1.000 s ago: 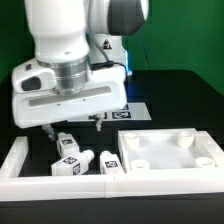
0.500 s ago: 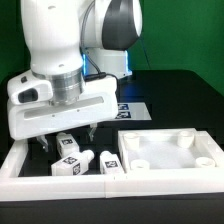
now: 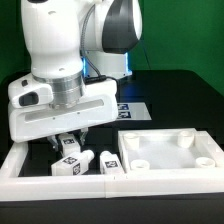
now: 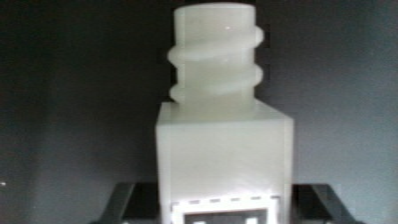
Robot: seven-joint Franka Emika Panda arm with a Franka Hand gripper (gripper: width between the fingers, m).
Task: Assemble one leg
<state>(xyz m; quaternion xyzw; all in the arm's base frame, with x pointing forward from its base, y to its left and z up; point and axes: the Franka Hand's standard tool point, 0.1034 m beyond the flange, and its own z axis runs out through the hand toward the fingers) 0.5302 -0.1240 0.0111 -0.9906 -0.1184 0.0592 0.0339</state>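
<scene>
The white Franka arm is hanging low over the black table (image 3: 190, 100), and its two-finger gripper (image 3: 68, 138) is sitting just above a small, chunky white plastic leg (image 3: 68, 147) with a square black-and-white tag on its side. In the exterior view the wide white gripper body is above the fingers, and I can tell that the jaws are standing partly open on either side of the leg, but I cannot tell if they are pressing on it. This leg is lying near the exterior view's left, inside the corner of a white raised plastic border (image 3: 20, 160) that is running along the front of the table. Two more white tagged pegs are lying close to it: one (image 3: 72, 165) just in front of it, and another (image 3: 110, 162) toward the exterior view's right. Beside that peg, the large white square panel (image 3: 168, 140) with round sockets is lying flat. The thin flat marker board (image 3: 133, 108) is showing behind the gripper. In the wrist view the leg (image 4: 221, 140) is filling the picture, with its threaded round end pointing away from the tag.
</scene>
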